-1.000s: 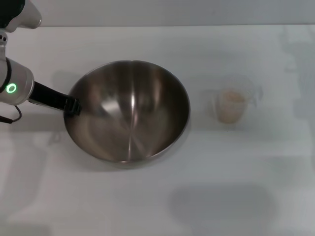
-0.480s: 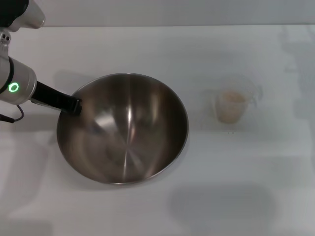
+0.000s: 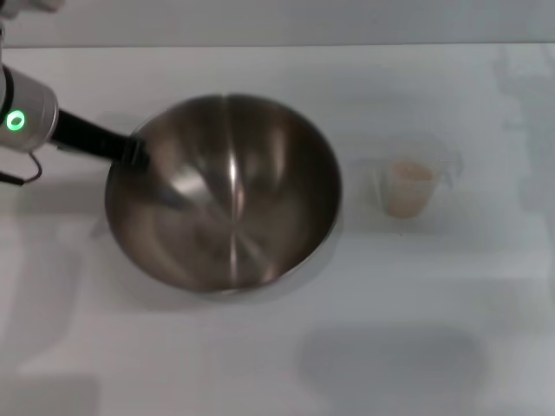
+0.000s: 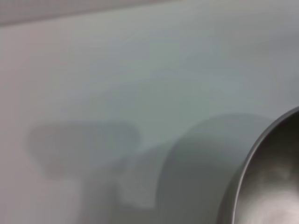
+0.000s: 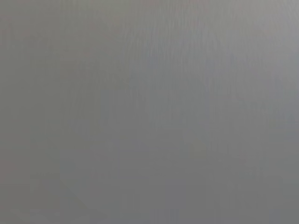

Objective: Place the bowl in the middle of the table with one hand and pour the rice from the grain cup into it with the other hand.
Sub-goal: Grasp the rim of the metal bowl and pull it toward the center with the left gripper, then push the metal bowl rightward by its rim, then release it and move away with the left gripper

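Observation:
The stainless-steel bowl (image 3: 224, 192) is left of the middle of the white table (image 3: 390, 364). My left gripper (image 3: 132, 152) reaches in from the left and is shut on the bowl's left rim. A curved part of the bowl's rim also shows in the left wrist view (image 4: 243, 177). The transparent grain cup (image 3: 408, 186) stands upright to the right of the bowl, apart from it, with pale rice (image 3: 406, 192) inside. My right gripper is out of view; its wrist view shows only a plain grey surface.
The table's far edge (image 3: 277, 45) runs along the back. Bare tabletop lies in front of the bowl and the cup and to the right of the cup.
The bowl, held by my left gripper, first came toward the near edge and slightly left, then moved back away and slightly right. The grain cup has not moved.

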Motion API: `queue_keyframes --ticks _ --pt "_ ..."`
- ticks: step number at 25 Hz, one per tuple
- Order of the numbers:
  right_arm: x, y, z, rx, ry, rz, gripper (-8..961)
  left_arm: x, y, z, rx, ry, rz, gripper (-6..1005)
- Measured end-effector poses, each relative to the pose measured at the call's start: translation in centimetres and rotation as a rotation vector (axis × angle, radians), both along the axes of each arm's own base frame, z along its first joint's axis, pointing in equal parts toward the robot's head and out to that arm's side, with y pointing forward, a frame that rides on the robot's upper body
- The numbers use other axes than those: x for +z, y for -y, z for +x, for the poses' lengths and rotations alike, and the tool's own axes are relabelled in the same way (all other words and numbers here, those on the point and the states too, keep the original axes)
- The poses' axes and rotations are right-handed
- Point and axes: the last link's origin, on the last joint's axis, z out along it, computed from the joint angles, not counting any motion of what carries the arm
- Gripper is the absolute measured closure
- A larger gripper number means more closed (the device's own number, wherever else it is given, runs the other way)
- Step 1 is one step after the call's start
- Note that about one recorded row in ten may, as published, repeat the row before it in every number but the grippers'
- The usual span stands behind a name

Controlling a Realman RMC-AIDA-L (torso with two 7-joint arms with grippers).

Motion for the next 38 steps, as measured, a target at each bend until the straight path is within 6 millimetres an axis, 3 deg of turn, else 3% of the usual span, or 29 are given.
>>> queue_keyframes --ticks 9,14,19,28,34,38 --pt "-0.1 0.1 0.0 -0.001 -0.001 0.000 299 -0.4 -1.8 3.1 -0.094 0.035 0.005 992" --pt "0.0 0.1 0.0 0.001 -0.002 0.001 298 -2.6 -3.3 4.8 -0.145 0.014 -0.015 992" --pt "0.0 0.1 0.0 0.004 -0.001 0.003 299 -4.3 -4.3 4.4 -0.132 -0.018 -0.031 992" --pt "0.1 0.1 0.0 0.004 0.000 0.004 299 -5.4 -5.0 2.7 -0.093 -0.100 -0.048 993" --pt "0.0 0.1 0.0 0.006 0.000 0.001 299 -5.2 -5.3 2.5 -0.076 -0.093 -0.033 992" --pt "-0.1 0.1 -0.1 0.008 0.001 -0.001 300 -4.5 -5.5 2.3 -0.045 -0.054 -0.011 929"
